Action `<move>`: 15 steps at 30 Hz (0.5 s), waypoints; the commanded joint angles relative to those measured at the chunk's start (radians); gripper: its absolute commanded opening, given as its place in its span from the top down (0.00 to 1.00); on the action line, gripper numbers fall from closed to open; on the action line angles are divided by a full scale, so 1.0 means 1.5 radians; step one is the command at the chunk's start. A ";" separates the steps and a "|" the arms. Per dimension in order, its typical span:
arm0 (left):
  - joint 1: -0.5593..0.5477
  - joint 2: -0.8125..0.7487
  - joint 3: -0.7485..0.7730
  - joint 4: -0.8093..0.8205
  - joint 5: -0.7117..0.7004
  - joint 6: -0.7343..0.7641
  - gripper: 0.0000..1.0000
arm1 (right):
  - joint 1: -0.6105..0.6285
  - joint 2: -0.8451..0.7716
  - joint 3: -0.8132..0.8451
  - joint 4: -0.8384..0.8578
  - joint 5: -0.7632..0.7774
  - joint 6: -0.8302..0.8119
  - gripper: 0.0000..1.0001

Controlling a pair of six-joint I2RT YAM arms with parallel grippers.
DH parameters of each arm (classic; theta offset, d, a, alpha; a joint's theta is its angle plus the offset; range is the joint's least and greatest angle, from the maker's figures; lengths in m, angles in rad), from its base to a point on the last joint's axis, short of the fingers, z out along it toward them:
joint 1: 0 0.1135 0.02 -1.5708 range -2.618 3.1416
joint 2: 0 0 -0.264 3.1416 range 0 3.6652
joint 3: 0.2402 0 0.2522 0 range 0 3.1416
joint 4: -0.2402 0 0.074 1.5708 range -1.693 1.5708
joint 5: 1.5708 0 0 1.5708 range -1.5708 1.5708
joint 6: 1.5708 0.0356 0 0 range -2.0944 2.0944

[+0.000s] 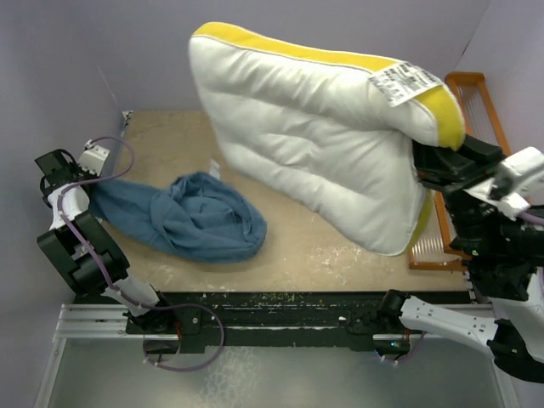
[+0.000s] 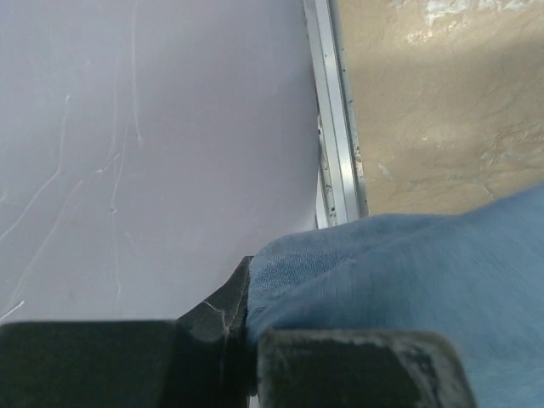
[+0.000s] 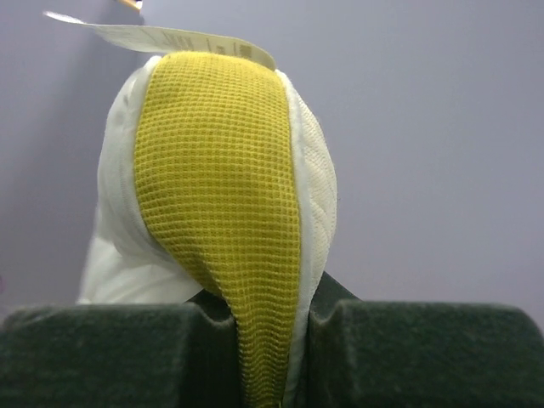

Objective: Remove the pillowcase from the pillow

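- Left tool [image 2: 246, 340] is pinched fully closed on an edge of the pillowcase [image 1: 204, 221], at the left of the tabletop [image 1: 323, 255].
- Pillowcase lies in a crumpled slate-blue heap, wholly off the pillow [image 1: 314, 144]; the stripping looks done.
- Pillow, plump, cream and quilted, hangs tilted above the tabletop's right side.
- Right tool [image 3: 255, 348] is nearly closed, clamping the pillow's yellow band [image 3: 221, 195]; the next move likely calls for lowering the pillow and letting go.

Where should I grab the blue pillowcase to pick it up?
Probably pinch a raised fold at the free right end of the pillowcase, coming from above. It lies crumpled on the table, so its folds stick up, and the left end effector clamps its other end.
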 commanded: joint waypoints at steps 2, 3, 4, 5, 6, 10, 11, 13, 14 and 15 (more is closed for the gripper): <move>0.004 -0.015 0.060 -0.023 0.028 -0.037 1.00 | 0.053 -0.019 0.040 0.177 0.096 -0.079 1.00; -0.002 -0.021 0.079 -0.045 0.053 -0.063 1.00 | 0.053 -0.013 0.040 0.170 0.097 -0.081 1.00; -0.012 -0.029 0.098 -0.072 0.065 -0.081 1.00 | 0.053 -0.006 0.040 0.164 0.097 -0.082 1.00; -0.027 -0.039 0.118 -0.098 0.085 -0.096 1.00 | 0.053 0.000 0.039 0.159 0.097 -0.083 1.00; -0.046 -0.051 0.133 -0.119 0.106 -0.110 1.00 | 0.053 0.004 0.035 0.158 0.096 -0.083 1.00; -0.173 -0.106 0.199 -0.178 0.126 -0.160 1.00 | 0.053 0.022 0.027 0.139 0.099 -0.091 1.00; -0.209 -0.109 0.223 -0.188 0.119 -0.172 1.00 | 0.053 0.024 0.024 0.132 0.104 -0.094 1.00; -0.289 -0.098 0.290 -0.209 0.087 -0.198 1.00 | 0.053 0.028 0.017 0.118 0.118 -0.100 1.00; -0.321 -0.086 0.331 -0.222 0.076 -0.211 1.00 | 0.053 0.029 0.013 0.109 0.125 -0.103 1.00; -0.349 -0.068 0.383 -0.237 0.073 -0.228 1.00 | 0.053 0.030 0.009 0.097 0.131 -0.106 1.00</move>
